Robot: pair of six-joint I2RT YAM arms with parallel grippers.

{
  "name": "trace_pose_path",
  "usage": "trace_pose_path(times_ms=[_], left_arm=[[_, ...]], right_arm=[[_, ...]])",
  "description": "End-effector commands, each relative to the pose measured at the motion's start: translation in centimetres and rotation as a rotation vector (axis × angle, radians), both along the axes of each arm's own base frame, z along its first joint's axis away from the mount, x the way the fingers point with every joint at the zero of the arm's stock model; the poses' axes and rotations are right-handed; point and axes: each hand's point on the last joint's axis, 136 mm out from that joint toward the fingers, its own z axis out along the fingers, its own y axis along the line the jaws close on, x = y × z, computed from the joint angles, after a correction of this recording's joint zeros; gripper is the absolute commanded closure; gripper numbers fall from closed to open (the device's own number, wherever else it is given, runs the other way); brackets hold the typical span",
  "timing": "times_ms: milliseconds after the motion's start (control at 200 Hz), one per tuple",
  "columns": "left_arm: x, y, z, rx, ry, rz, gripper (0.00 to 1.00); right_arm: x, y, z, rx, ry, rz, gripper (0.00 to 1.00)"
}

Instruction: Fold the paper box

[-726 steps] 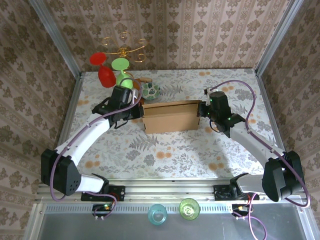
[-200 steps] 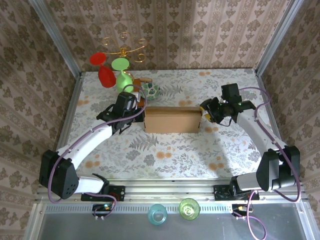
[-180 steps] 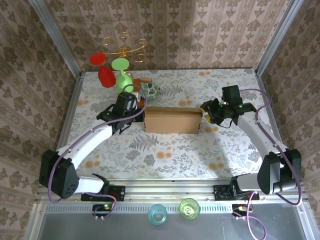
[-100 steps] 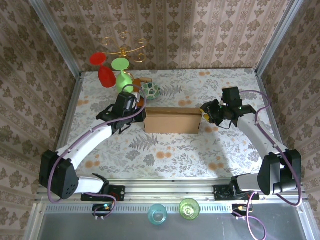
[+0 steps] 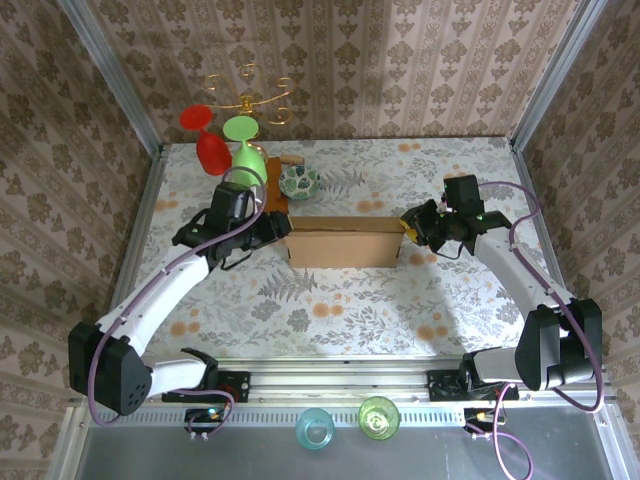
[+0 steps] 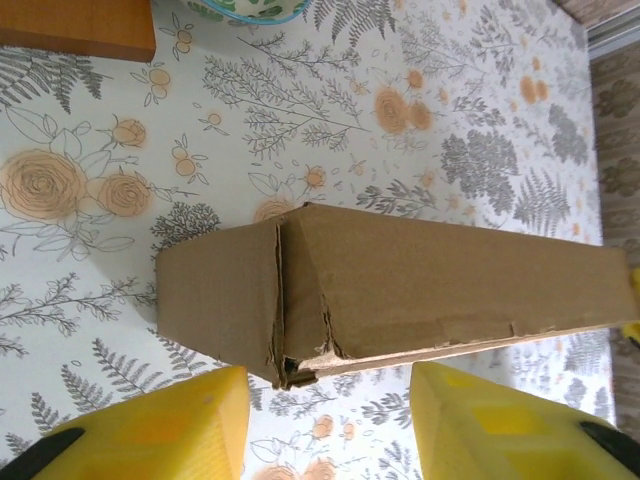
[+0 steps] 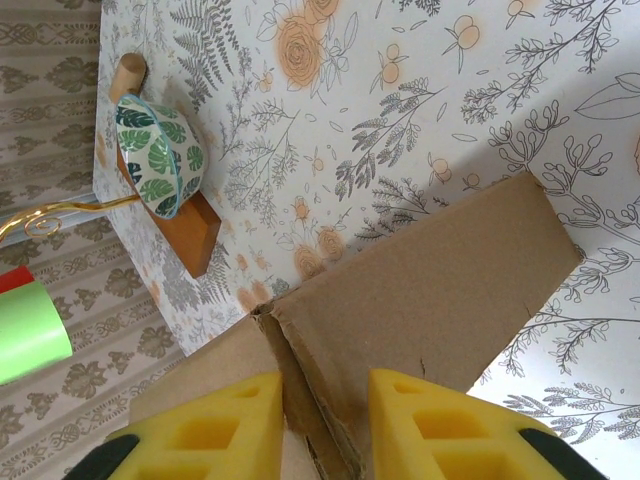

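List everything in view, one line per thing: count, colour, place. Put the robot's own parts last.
paper box: one, tan, mid-table, between the tools
bowl: one, white with green leaves, behind the box's left end, beside the board
wooden board: one, reddish-brown, left of the bowl
red goblet: one, red, far-left corner
green goblet: one, green, beside the red one
stand: one, gold, behind the goblets
teal cup: one, teal, near ledge
green cup: one, green, beside the teal cup
table: one, floral-patterned
left tool: one, yellow fingers, open at the box's left end
right tool: one, yellow fingers, astride the box's right end
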Motion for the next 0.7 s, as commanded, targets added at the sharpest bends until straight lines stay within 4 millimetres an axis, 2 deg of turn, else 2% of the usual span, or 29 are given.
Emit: trace_pose_path(times_ms=[0, 65, 195, 365, 555, 695], left_arm=[[-0.2, 0.2, 1.5, -0.107, 0.033, 0.026, 0.52], [0.1, 0.6, 1.7, -0.119, 0.031, 0.039, 0.51], [0.7, 1.1, 0.6, -0.104, 0.076, 0.038, 0.51], [1.7, -0.1, 0.3, -0.134, 0.091, 0.012, 0.51], [2.0, -1.0, -1.2, -0.126, 0.118, -0.009, 0.52], [1.5, -0.8, -2.6, -0.093, 0.139, -0.014, 0.59]], right_arm=[[-2.2, -0.8, -3.6, -0.049, 0.142, -0.002, 0.74], [-2.2, -0.8, -3.7, -0.051, 0.145, -0.001, 0.76], [-2.3, -0.7, -3.9, -0.050, 0.150, 0.002, 0.77], [-2.3, -0.7, -3.8, -0.049, 0.146, 0.002, 0.78], [-2.3, -0.7, -3.8, -0.049, 0.146, 0.004, 0.78], [-2.3, -0.7, -3.9, -0.050, 0.148, 0.007, 0.79]])
